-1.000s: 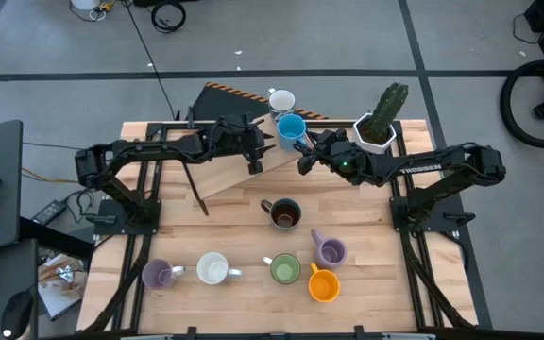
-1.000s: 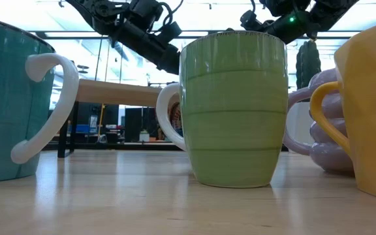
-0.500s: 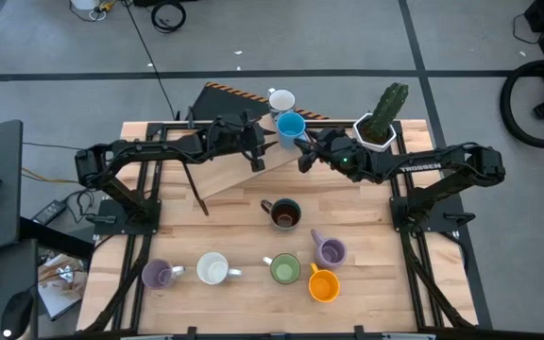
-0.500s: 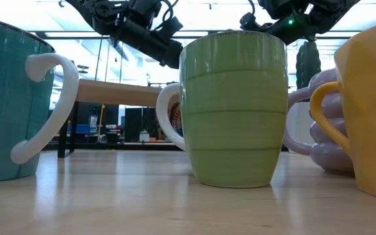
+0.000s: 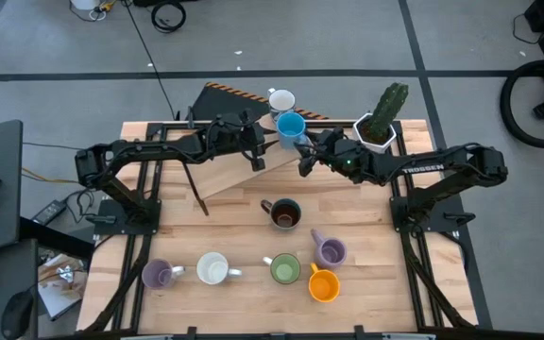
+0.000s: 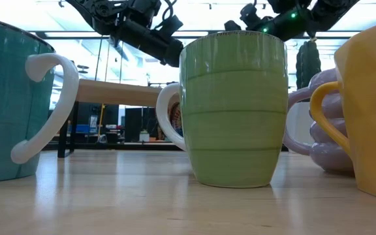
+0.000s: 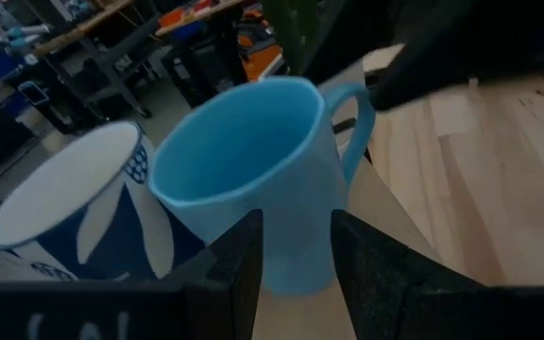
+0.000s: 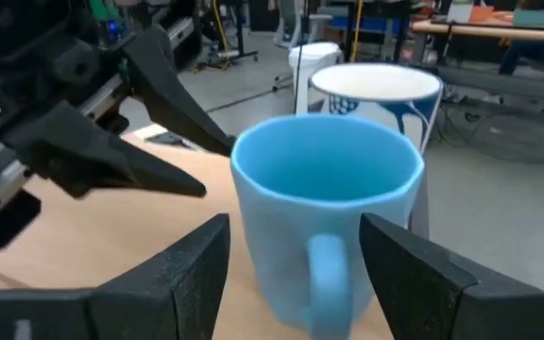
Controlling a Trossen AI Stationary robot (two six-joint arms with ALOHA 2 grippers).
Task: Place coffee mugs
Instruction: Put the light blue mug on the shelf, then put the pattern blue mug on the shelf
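High view: white "TROSSEN" lettering on right arm (image 5: 433, 167).

Wooden table (image 5: 366, 203): eight mugs (image 5: 282, 213), cactus pot (image 5: 376, 133), sloped board (image 5: 225, 175).

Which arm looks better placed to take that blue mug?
Probably the right. Its gripper faces the blue mug handle-on, jaws open either side. The left gripper sits to the left of the mug's body.
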